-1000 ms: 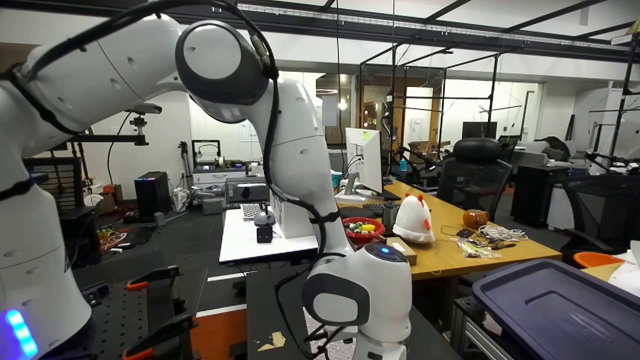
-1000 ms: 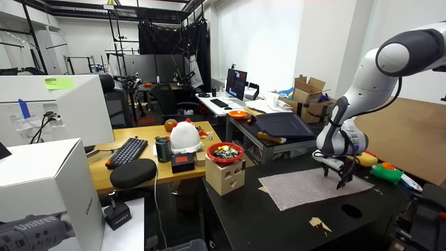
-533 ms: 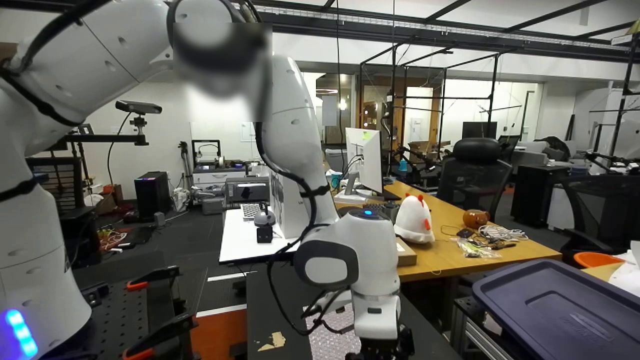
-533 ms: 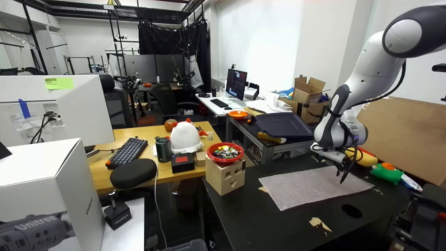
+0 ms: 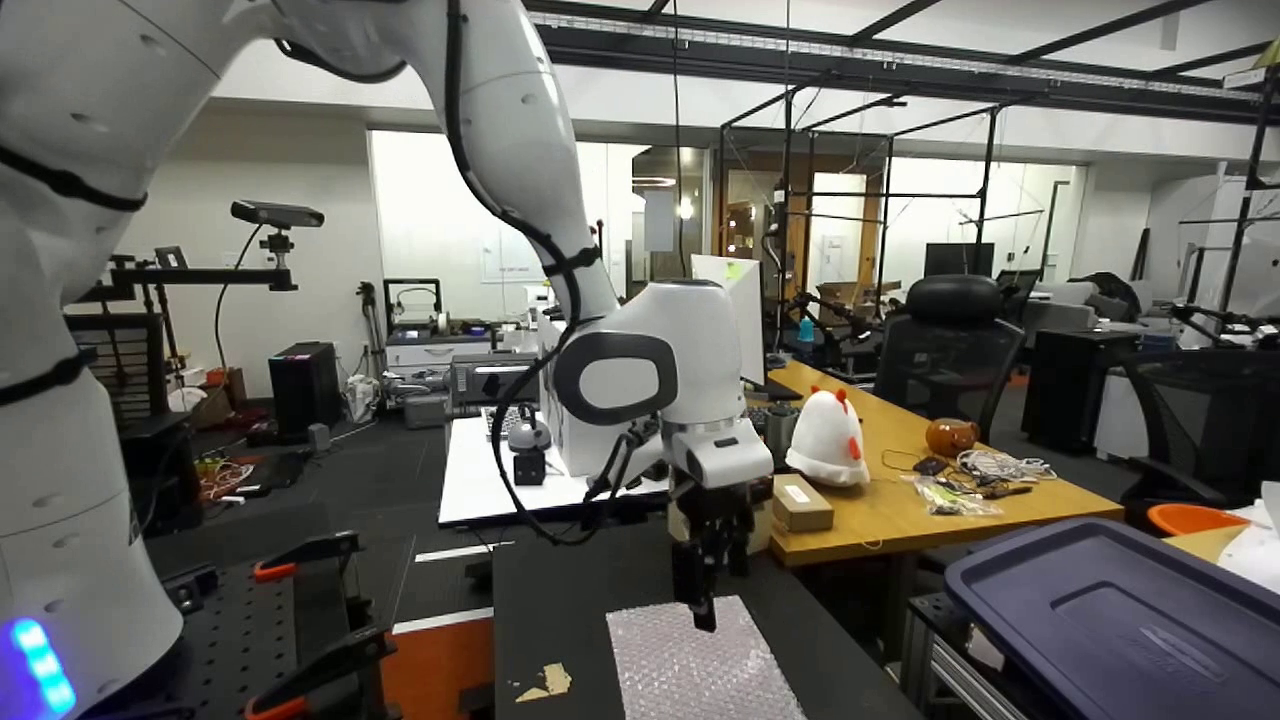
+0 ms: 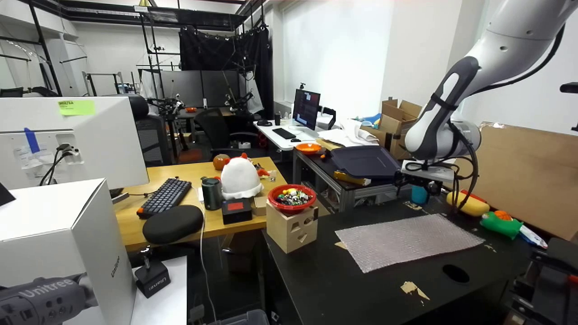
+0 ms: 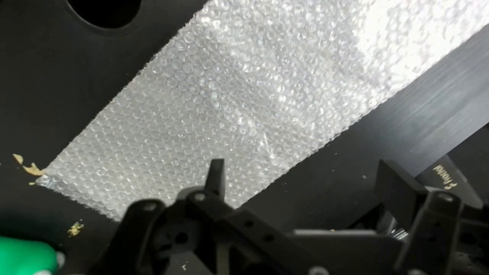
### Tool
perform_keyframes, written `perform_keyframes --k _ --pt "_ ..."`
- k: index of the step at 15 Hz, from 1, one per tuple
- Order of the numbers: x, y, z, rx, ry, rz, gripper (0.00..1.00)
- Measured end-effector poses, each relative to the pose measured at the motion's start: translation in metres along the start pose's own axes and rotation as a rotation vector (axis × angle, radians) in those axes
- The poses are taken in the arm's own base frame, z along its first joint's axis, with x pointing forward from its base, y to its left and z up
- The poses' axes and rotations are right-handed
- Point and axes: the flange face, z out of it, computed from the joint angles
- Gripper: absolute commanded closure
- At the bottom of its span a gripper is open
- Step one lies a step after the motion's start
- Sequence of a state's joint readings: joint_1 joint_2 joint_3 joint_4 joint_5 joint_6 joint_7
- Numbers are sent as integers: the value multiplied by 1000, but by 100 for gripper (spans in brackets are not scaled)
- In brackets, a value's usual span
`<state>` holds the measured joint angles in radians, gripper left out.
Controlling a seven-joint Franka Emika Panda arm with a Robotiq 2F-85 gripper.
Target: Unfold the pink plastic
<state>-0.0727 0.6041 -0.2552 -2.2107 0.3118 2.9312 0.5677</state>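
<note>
The pink plastic is a pale pinkish bubble-wrap sheet. It lies spread out flat on the black table in both exterior views (image 5: pixel 695 655) (image 6: pixel 406 241). In the wrist view (image 7: pixel 237 99) it looks whitish, with faint creases and its near end below my left finger. My gripper (image 7: pixel 300 172) is open, with its fingers wide apart and nothing between them. It hangs above the sheet's end and long edge in an exterior view (image 5: pixel 720 590), apart from the sheet. In an exterior view (image 6: pixel 417 183) the fingers are small and partly hidden against the dark background.
A wooden shape box (image 6: pixel 291 230) with a red bowl (image 6: pixel 292 208) on it stands at the table's corner. A green toy (image 6: pixel 501 225) and a yellow toy (image 6: pixel 474 206) lie near the far end. The table has a round hole (image 6: pixel 456 273). A dark bin lid (image 5: pixel 1120 620) lies on another table.
My arm has risen and drawn back, lifting the gripper away from the sheet; the gripper has also turned. The sheet has not visibly moved.
</note>
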Motion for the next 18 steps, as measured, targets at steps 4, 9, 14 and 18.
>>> perform_keyframes --k 4,9,14,18 --pt "-37 -21 -40 20 -38 -222 0" --pt "-77 -22 -74 -6 -107 -498 0" --pt "-64 30 -99 -76 -155 -787 0" --pt "-21 82 -117 -124 -161 -1013 0"
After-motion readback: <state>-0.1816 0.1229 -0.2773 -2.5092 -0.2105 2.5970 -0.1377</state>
